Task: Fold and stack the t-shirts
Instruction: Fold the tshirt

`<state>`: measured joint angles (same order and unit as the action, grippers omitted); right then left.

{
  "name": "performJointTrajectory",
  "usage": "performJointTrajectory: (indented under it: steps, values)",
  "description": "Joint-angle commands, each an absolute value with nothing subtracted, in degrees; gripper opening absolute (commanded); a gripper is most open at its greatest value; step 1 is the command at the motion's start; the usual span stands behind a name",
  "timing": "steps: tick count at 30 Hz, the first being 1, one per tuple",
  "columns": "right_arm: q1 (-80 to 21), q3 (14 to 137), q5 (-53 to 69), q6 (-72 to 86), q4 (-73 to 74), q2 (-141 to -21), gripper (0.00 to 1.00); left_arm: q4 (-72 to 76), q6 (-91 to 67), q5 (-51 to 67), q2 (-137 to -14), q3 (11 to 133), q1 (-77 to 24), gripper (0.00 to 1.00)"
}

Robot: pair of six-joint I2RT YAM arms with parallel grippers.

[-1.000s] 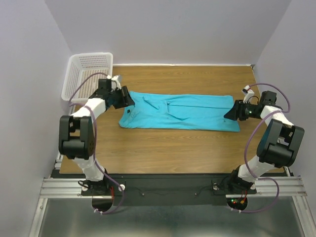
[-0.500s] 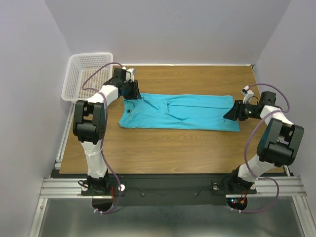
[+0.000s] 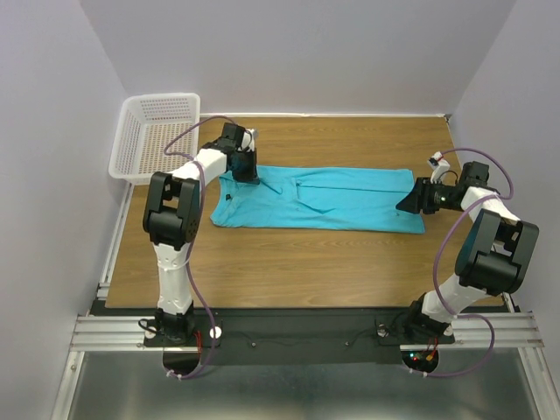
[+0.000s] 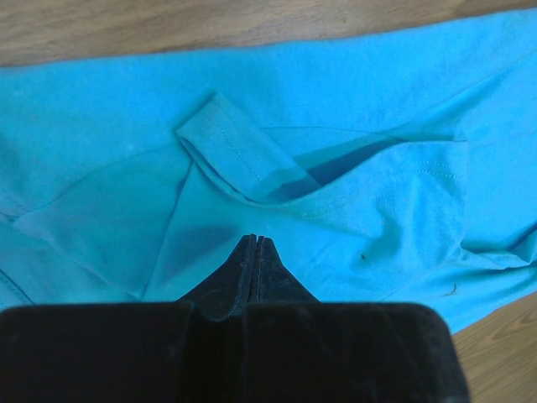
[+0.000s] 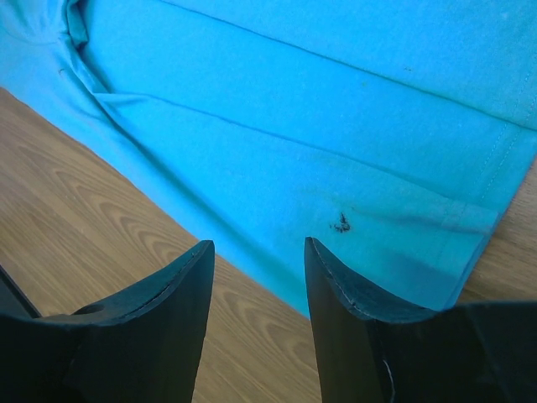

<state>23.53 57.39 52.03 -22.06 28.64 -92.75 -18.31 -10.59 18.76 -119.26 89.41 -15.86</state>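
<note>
The wooden table fills the floor of the booth, and stretched across it from left to right lies the turquoise t-shirt, flat on the wood in a long, narrow band, nearer the far edge than the arm bases. The left arm reaches up and over to the shirt's left end, while the right arm bends in from the right side toward the opposite end. In the far left corner sits the white mesh basket, well apart from the cloth. Now to the left gripper: it is down on the far left part of the shirt, and its wrist view shows the two black fingers pressed tight together with no gap, tips meeting right at the blue fabric; whether any cloth is pinched between them I cannot tell. Over on the other side, the right gripper hovers at the shirt's near right corner, its fingers parted with a clear gap, and through that gap you see the shirt's edge and bare wood, nothing held. Just ahead of the left fingertips a folded sleeve lies with its stitched hem showing. Smallest of all, a dark speck marks the cloth near the right gripper.
</note>
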Motion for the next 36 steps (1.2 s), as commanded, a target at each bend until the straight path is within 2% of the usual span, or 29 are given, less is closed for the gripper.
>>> performJointTrajectory:
  steps: [1,26,36]
  values:
    - [23.4,58.4,52.6,-21.5,27.5,-92.2,0.53,-19.7,-12.2,16.5,-118.7,91.1,-16.6,0.00]
    - [23.5,58.4,51.7,-21.6,27.3,-91.2,0.53,-19.1,-17.2,22.9,-126.3,101.5,-18.3,0.01]
    - [23.5,58.4,51.4,-21.8,27.3,-91.2,0.53,-18.5,-18.5,25.5,-129.3,104.6,-18.4,0.14]
